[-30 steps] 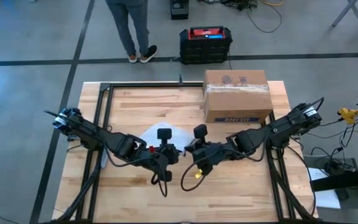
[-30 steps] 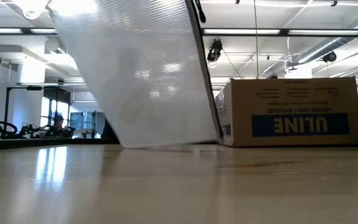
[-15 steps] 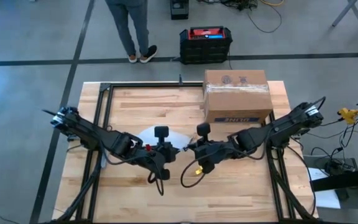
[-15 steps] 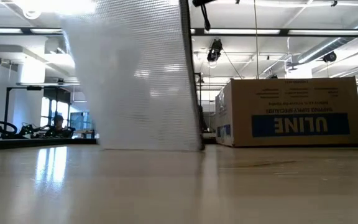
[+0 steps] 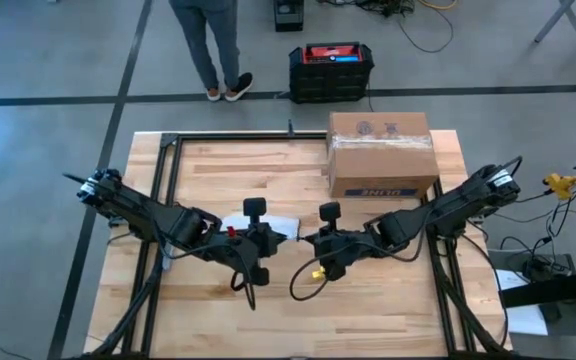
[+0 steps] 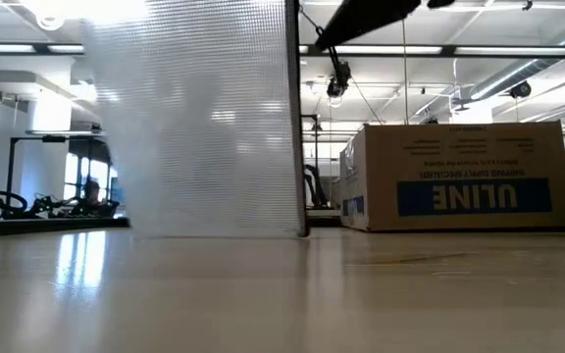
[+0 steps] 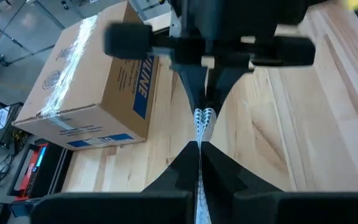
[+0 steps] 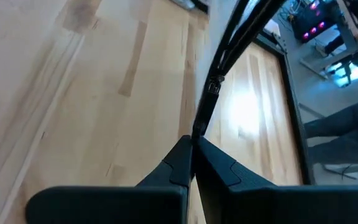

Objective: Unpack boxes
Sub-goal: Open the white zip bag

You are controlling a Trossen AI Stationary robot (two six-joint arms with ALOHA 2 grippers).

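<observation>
The ULINE cardboard box [image 5: 381,153] sits at the table's far right corner, nearer the right gripper [image 5: 313,243]; both it and the left gripper [image 5: 271,241] pinch a clear plastic bag [image 6: 209,118] mid-table.

I read "ULINE" upside down, white on a blue band, on the cardboard box [image 6: 459,176] side at 3 o'clock in my low view | smaller black print above it: unreadable | round stamps on box top in high view: unreadable | no other text legible
</observation>
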